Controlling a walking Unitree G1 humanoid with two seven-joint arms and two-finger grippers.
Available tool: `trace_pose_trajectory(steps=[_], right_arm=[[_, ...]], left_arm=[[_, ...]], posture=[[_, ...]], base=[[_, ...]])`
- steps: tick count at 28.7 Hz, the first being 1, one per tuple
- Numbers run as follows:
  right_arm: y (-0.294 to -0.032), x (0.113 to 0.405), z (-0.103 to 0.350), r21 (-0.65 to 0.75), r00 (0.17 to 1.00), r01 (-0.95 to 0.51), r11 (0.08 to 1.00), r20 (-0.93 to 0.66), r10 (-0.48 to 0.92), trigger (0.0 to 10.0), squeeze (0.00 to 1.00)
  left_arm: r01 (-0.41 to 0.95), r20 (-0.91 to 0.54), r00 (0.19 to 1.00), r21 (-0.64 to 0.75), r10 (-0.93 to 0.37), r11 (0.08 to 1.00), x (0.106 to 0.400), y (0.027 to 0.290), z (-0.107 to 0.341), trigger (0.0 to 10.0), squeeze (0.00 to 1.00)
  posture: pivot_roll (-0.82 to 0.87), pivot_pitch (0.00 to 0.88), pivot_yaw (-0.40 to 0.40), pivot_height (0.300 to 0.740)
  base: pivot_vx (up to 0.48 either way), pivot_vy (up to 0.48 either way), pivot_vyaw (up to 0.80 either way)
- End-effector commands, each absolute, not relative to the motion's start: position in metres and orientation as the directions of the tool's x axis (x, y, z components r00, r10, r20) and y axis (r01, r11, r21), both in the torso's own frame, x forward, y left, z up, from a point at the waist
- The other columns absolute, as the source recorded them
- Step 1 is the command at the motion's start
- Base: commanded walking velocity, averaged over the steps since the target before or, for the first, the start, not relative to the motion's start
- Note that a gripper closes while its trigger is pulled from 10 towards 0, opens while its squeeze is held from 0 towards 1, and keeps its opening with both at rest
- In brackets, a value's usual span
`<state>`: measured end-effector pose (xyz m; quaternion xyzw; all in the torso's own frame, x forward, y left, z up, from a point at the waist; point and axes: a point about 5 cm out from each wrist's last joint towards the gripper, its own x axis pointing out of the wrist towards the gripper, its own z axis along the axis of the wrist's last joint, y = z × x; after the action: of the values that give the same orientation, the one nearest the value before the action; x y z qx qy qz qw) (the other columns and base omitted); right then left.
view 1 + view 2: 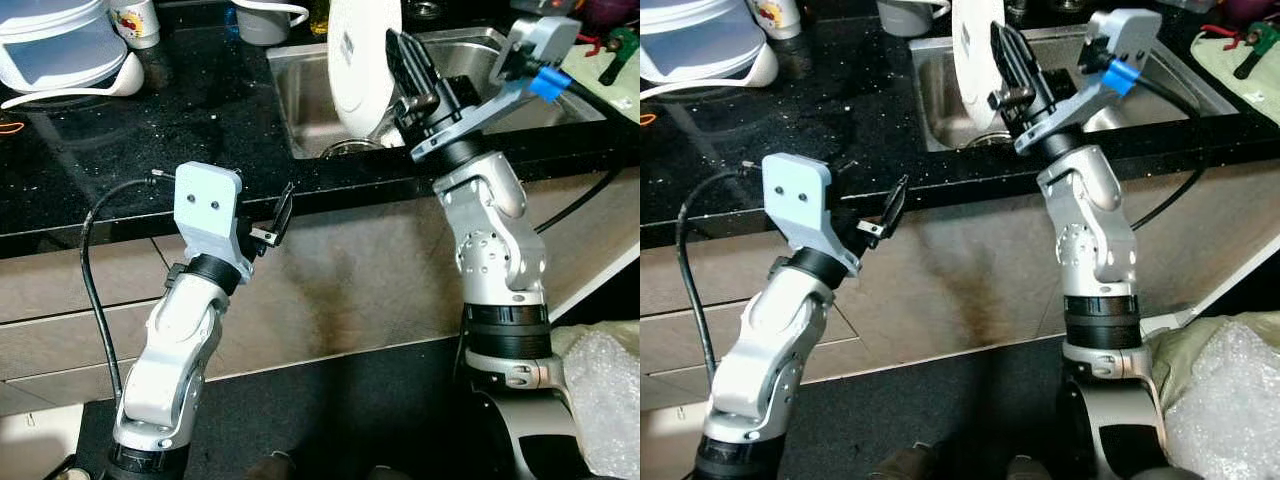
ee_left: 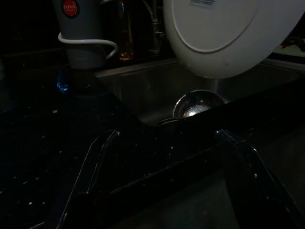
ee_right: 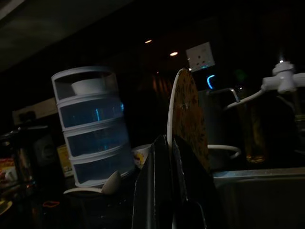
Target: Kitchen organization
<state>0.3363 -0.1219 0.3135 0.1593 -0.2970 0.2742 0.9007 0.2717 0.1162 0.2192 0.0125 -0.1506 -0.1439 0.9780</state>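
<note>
A white plate (image 1: 362, 55) stands on edge above the steel sink (image 1: 310, 95), with my right gripper (image 1: 405, 62) shut on its rim. In the right wrist view the plate (image 3: 187, 119) rises edge-on from between the black fingers (image 3: 157, 186). My left gripper (image 1: 283, 215) hangs in front of the black counter's front edge, left of the sink, open with nothing between its fingers (image 2: 97, 162). A metal bowl (image 2: 196, 104) lies in the sink under the plate (image 2: 224, 33).
A white tiered container (image 1: 55, 40) and a white spoon (image 1: 95, 88) sit on the black counter (image 1: 180, 120) at far left. A grey kettle (image 2: 81, 33) stands behind the sink. Tools lie on a cloth (image 1: 605, 60) at far right. Bubble wrap (image 1: 605, 400) lies low right.
</note>
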Motion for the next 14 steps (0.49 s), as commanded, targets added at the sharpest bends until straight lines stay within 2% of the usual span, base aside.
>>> trace_pose_trajectory(steps=[1,14], right_arm=[[-0.1199,0.3324,0.3205,0.114,0.646,-0.606,0.787,0.648,0.403,10.0,0.00],[-0.1158,0.3321,0.3142,0.097,0.650,-0.618,0.780,0.621,0.437,10.0,0.00]], left_arm=[[0.278,0.311,0.905,0.086,-0.291,0.957,0.2703,0.1167,0.2229,10.0,0.00],[0.283,0.311,0.902,0.094,-0.298,0.954,0.2700,0.1169,0.2219,10.0,0.00]], posture=[[0.05,0.088,-0.033,0.740],[0.05,0.081,-0.034,0.740]], base=[[0.244,0.000,0.00],[0.369,0.000,0.00]])
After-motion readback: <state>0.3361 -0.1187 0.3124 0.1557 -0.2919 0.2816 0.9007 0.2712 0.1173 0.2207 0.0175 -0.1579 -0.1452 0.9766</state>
